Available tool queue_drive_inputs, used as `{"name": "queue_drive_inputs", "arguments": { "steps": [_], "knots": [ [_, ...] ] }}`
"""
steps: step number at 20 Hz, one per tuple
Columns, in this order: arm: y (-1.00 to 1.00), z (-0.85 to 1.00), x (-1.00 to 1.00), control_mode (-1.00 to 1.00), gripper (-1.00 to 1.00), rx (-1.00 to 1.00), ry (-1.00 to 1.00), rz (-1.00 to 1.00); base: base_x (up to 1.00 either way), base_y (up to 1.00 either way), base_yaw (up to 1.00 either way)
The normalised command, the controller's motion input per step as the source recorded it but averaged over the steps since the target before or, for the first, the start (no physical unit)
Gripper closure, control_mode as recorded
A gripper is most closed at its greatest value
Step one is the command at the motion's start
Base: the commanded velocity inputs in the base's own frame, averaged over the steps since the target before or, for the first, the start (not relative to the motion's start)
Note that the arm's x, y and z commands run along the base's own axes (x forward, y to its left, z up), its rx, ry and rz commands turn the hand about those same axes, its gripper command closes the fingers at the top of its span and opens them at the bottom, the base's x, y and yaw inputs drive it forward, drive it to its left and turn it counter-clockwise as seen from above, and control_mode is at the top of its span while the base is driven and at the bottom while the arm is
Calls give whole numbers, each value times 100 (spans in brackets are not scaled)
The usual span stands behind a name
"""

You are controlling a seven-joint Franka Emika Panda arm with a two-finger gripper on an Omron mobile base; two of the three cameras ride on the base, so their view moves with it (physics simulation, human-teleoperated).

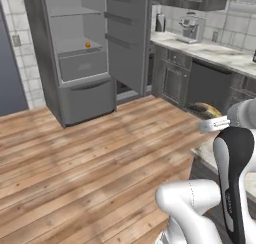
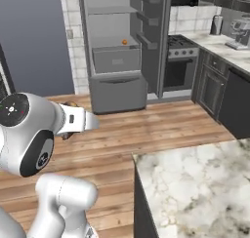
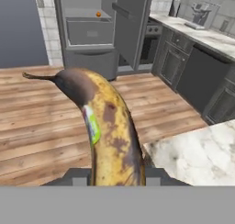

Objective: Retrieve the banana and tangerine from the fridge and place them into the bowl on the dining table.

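My gripper [image 3: 117, 176] is shut on the banana [image 3: 110, 126], a yellow fruit with brown patches and a dark stem that points away from the hand. In the left base view the banana [image 1: 205, 108] sticks out of the gripper [image 1: 207, 117] above the corner of the dining table [image 1: 206, 151]. The fridge [image 1: 75, 53] stands open across the wooden floor. The tangerine [image 1: 88, 45] sits on its shelf above the drawer, also seen as the tangerine [image 2: 124, 42] and the tangerine [image 3: 98, 14]. The marble dining table [image 2: 195, 183] lies to my right. The bowl is out of view.
The open fridge door [image 1: 127, 38] juts out toward the room. A dark oven range [image 2: 178, 61] stands right of the fridge. Beyond it runs a wall counter [image 1: 210, 50] with a coffee machine [image 1: 190, 28] over dark cabinets. Wooden floor [image 1: 100, 153] lies between me and the fridge.
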Motion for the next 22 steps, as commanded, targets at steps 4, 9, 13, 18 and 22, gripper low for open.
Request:
{"name": "queue_drive_inputs", "arguments": {
  "steps": [4,9,13,18,22],
  "knots": [
    [0,0,0,100,100,0,0,0,-53,-44,-19],
    [0,0,0,100,100,0,0,0,-37,-48,-22],
    [0,0,0,100,100,0,0,0,-36,-46,-21],
    [0,0,0,100,100,0,0,0,-39,-47,-21],
    [0,0,0,100,100,0,0,0,-46,-47,-20]
  ]
}}
